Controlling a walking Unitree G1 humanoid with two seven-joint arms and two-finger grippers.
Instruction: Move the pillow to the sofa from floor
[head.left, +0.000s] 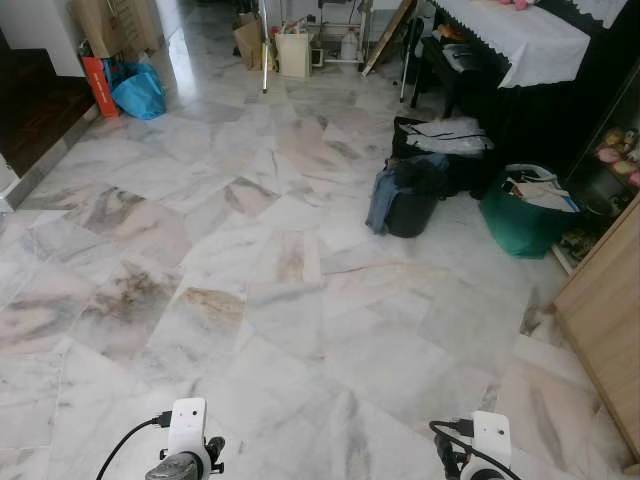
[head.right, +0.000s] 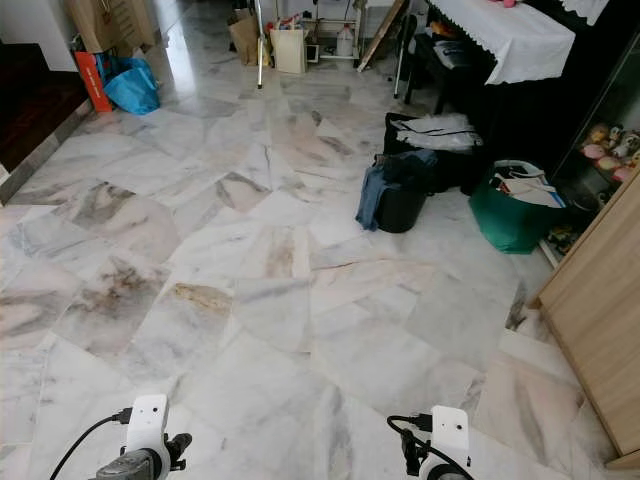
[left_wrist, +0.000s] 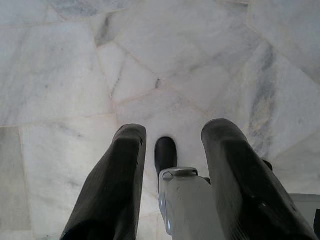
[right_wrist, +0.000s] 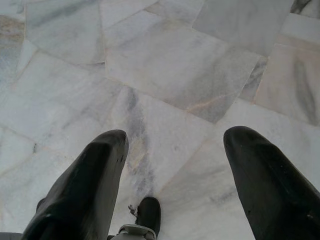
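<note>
- Left wrist view looks down on pale marble floor (left_wrist: 165, 65), with the left gripper (left_wrist: 172, 135) hanging above it, its fingers spread and holding nothing.
- The right gripper (right_wrist: 175, 140) hangs likewise over the tiles, fingers parted and empty.
- Both arms sit low at the near edge of the head views.
- Mid-room, a dark bag (head.left: 410, 195) draped with blue cloth stands beside a green bag (head.left: 520, 215) stuffed with papers.
- A wooden cabinet (head.left: 605, 300) lines the right side.
- Farther off stand a table with a white cloth (head.left: 520, 35) and a blue plastic bag (head.left: 138, 92).
- I cannot make out a pillow or sofa.
</note>
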